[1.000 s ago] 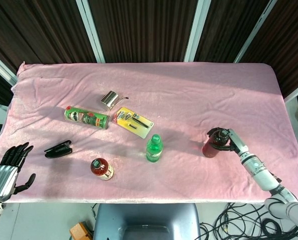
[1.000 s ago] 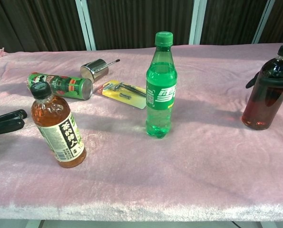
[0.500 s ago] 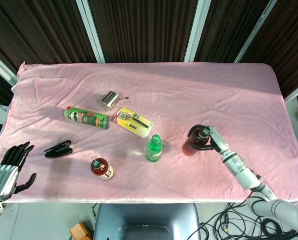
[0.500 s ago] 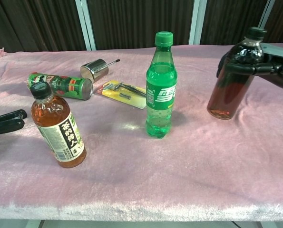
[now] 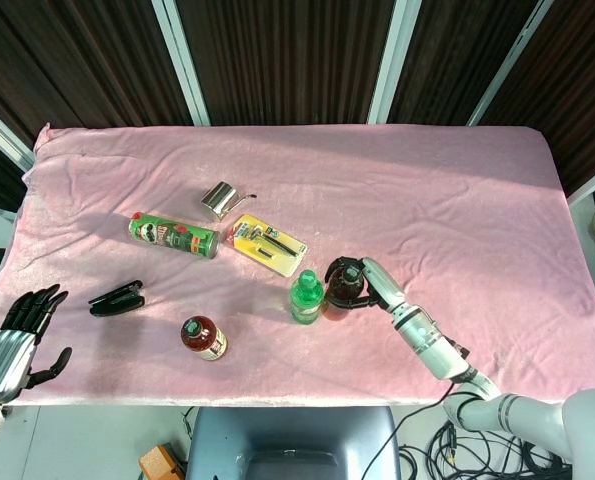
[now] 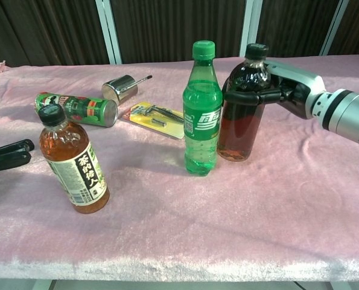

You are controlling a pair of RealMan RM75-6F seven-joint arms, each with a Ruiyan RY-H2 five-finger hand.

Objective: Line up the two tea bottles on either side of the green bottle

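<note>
The green bottle (image 5: 308, 297) (image 6: 202, 110) stands upright near the table's front middle. My right hand (image 5: 367, 285) (image 6: 274, 93) grips a dark tea bottle (image 5: 342, 288) (image 6: 240, 112) around its upper body, holding it upright right beside the green bottle, almost touching it. A second tea bottle (image 5: 203, 338) (image 6: 72, 162) with an orange-brown drink and white label stands to the left of the green one, apart from it. My left hand (image 5: 17, 335) hangs off the table's front left corner, fingers spread, holding nothing.
A green chips can (image 5: 172, 234) (image 6: 77, 109) lies on its side, with a metal cup (image 5: 218, 199) (image 6: 119, 89) and a yellow razor pack (image 5: 267, 244) (image 6: 155, 118) behind the green bottle. A black clip tool (image 5: 116, 298) (image 6: 7, 155) lies at front left.
My right hand has carried the dark tea bottle leftwards across the table, from the right side to right beside the green bottle. The left hand and other bottles have stayed put.
</note>
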